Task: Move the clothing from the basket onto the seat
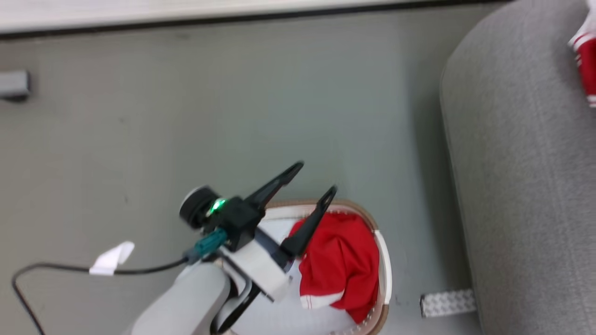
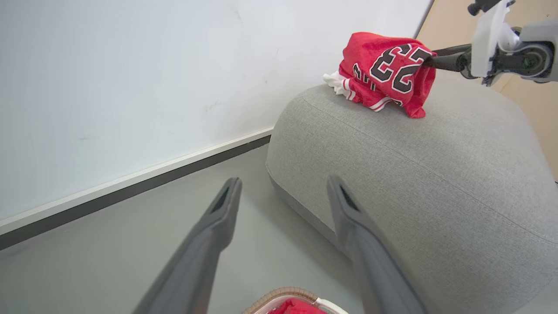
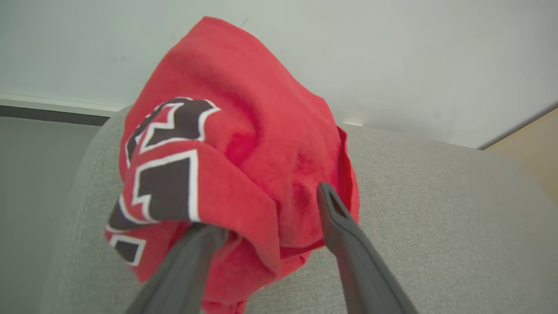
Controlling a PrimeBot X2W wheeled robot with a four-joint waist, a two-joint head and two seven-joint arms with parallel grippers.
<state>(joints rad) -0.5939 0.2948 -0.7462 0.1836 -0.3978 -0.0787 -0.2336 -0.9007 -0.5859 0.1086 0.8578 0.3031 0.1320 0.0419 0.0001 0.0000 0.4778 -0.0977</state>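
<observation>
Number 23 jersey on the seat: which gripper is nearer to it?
Right. The right gripper touches the jersey, one finger under its folds on the seat. The left gripper hangs open above the basket, apart from the jersey.

Looks like a bare test room here: plain white wall (image 2: 130,78) over dark skirting (image 2: 130,190) upper left, smooth grey floor (image 1: 233,116), pale strip (image 1: 448,302) lower right beside the seat (image 1: 526,195).

black number 23 on red jersey (image 2: 388,72)
</observation>
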